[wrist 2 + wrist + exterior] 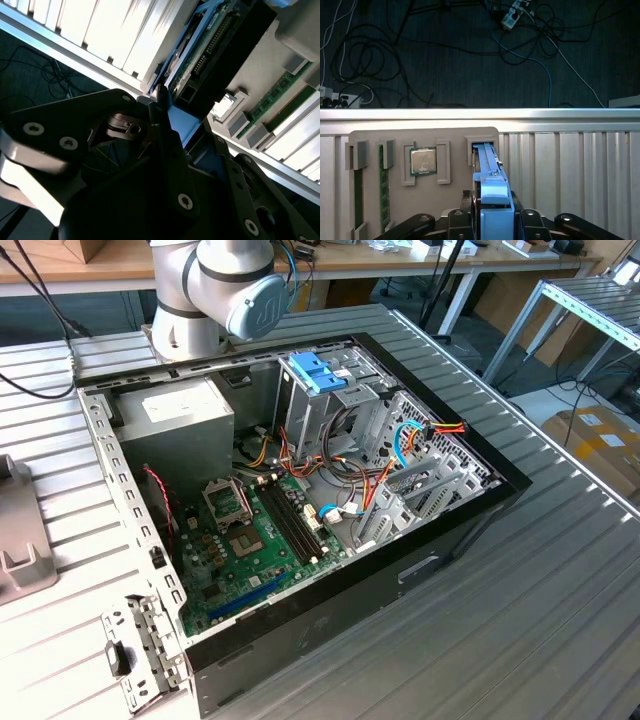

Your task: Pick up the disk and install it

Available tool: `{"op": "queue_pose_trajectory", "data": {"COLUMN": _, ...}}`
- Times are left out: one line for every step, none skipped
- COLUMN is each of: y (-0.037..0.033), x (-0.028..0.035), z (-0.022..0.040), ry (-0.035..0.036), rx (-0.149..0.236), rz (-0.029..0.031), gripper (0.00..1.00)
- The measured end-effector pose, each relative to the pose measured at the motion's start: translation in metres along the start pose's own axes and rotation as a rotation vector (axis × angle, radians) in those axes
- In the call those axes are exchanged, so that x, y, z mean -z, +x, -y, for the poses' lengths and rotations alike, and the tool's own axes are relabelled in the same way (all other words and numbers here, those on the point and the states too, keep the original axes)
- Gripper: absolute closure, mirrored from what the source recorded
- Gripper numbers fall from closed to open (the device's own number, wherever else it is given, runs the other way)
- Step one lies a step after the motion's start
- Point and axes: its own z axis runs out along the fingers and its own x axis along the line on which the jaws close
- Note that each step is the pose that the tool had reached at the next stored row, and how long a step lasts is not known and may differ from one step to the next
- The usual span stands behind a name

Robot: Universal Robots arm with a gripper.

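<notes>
Currently, fingers [460, 222]: black, closed onto the near end of the disk [485, 165], one on each side of its blue rail.
Gripper [494, 217]: blue end tab pinched between the jaws in both wrist views.
Disk look: thin slab on edge with a light-blue plastic rail along the rim. The second wrist view shows a green circuit board and a dark connector row.
Disk location: far end at a slot in the grey holder [455, 137], beside a processor chip [423, 161] and a memory stick [383, 190]. Can't tell if it's lifted.
Holder: on the slatted table [570, 170].
Computer case [330, 615]: open, motherboard [250, 550] exposed.
</notes>
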Motion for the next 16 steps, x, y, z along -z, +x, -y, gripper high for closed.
{"op": "queue_pose_trajectory", "data": {"y": 0.0, "x": 0.0004, "z": 0.0, "ry": 0.0001, "rx": 0.0, "rz": 0.0, "gripper": 0.62}}
{"op": "queue_pose_trajectory", "data": {"y": -0.0001, "x": 0.0006, "z": 0.0, "ry": 0.0001, "rx": 0.0, "rz": 0.0, "gripper": 0.62}}
{"op": "queue_pose_trajectory", "data": {"y": -0.0001, "x": 0.0007, "z": 0.0, "ry": 0.0, "rx": 0.0, "rz": 0.0001, "gripper": 0.62}}
{"op": "queue_pose_trajectory", "data": {"y": -0.0004, "x": 0.0008, "z": 0.0, "ry": -0.0001, "rx": 0.0, "rz": -0.0001, "gripper": 0.62}}
{"op": "queue_pose_trajectory", "data": {"y": -0.0007, "x": 0.0008, "z": 0.0, "ry": -0.0002, "rx": 0.0, "rz": -0.0001, "gripper": 0.63}}
{"op": "queue_pose_trajectory", "data": {"y": -0.0009, "x": 0.0007, "z": 0.0, "ry": -0.0001, "rx": 0.0, "rz": -0.0001, "gripper": 0.63}}
{"op": "queue_pose_trajectory", "data": {"y": -0.0012, "x": 0.0007, "z": 0.0, "ry": 0.0001, "rx": 0.0, "rz": 0.0001, "gripper": 0.63}}
{"op": "queue_pose_trajectory", "data": {"y": -0.0014, "x": 0.0007, "z": 0.0, "ry": 0.0, "rx": 0.0, "rz": 0.0, "gripper": 0.63}}
{"op": "queue_pose_trajectory", "data": {"y": -0.0019, "x": 0.0007, "z": 0.0, "ry": 0.0, "rx": 0.0, "rz": 0.0, "gripper": 0.63}}
{"op": "queue_pose_trajectory", "data": {"y": -0.0021, "x": 0.0008, "z": -0.0001, "ry": -0.0002, "rx": 0.0, "rz": -0.0001, "gripper": 0.63}}
{"op": "queue_pose_trajectory", "data": {"y": -0.0023, "x": 0.0011, "z": 0.0, "ry": -0.0001, "rx": 0.0, "rz": 0.0, "gripper": 0.63}}
{"op": "queue_pose_trajectory", "data": {"y": -0.0024, "x": 0.0018, "z": -0.0001, "ry": -0.0003, "rx": 0.0, "rz": -0.0001, "gripper": 0.63}}
{"op": "queue_pose_trajectory", "data": {"y": -0.0026, "x": 0.0025, "z": -0.0001, "ry": -0.0001, "rx": 0.0, "rz": 0.0, "gripper": 0.63}}
{"op": "queue_pose_trajectory", "data": {"y": -0.0027, "x": 0.0034, "z": -0.0002, "ry": 0.0001, "rx": 0.0, "rz": 0.0, "gripper": 0.63}}
{"op": "queue_pose_trajectory", "data": {"y": -0.0029, "x": 0.005, "z": -0.0003, "ry": 0.0, "rx": 0.0, "rz": 0.0, "gripper": 0.63}}
{"op": "queue_pose_trajectory", "data": {"y": -0.003, "x": 0.0069, "z": -0.0004, "ry": 0.0, "rx": 0.0, "rz": 0.0, "gripper": 0.63}}
